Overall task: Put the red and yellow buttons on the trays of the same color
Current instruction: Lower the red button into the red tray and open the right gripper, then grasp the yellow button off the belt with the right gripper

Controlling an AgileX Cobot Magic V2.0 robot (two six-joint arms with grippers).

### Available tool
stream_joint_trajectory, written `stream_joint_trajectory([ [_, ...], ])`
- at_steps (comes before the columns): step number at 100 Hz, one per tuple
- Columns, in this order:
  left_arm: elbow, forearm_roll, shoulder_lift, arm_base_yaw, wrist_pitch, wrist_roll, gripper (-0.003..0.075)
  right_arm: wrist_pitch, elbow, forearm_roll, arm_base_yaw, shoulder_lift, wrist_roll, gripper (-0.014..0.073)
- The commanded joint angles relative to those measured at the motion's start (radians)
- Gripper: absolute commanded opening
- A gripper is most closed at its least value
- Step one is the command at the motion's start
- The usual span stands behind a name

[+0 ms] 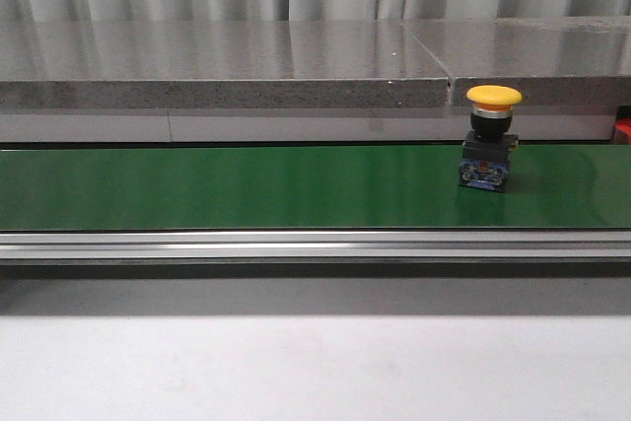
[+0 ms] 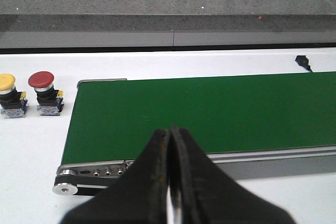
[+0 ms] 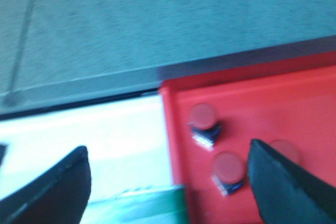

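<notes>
Running across the white worktop (image 1: 315, 372), the green conveyor belt (image 1: 246, 187) carries one upright yellow mushroom-head button (image 1: 490, 138) toward the right side. The red plastic tray (image 3: 294, 103) holds red buttons (image 3: 203, 123), sorted. Right tool (image 3: 168, 182) hangs spread above it; left tool (image 2: 170, 182) is pressed together, idle.

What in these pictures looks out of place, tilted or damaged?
Nothing stands out. The yellow button stands upright on the green belt. Beside the belt's end, another yellow button and a red button stand upright on the white table. The red buttons in the red tray are blurred.
</notes>
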Motion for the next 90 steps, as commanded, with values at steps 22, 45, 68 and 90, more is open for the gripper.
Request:
stream_joint_trajectory([
  [22, -0.026, -0.005, 0.010, -0.010, -0.076, -0.006, -0.0019, 0.004, 0.190, 0.032, 0.132, -0.230, -0.027, 0.0603],
  [45, -0.026, -0.005, 0.010, -0.010, -0.076, -0.006, -0.0019, 0.055, 0.270, 0.024, 0.252, -0.247, -0.122, 0.0603],
  [68, -0.026, -0.005, 0.010, -0.010, -0.076, -0.006, -0.0019, 0.018, 0.313, 0.012, 0.342, -0.217, -0.234, 0.0603],
  [90, -0.026, -0.005, 0.010, -0.010, -0.076, -0.006, -0.0019, -0.016, 0.313, 0.012, 0.394, -0.129, -0.247, 0.0603],
])
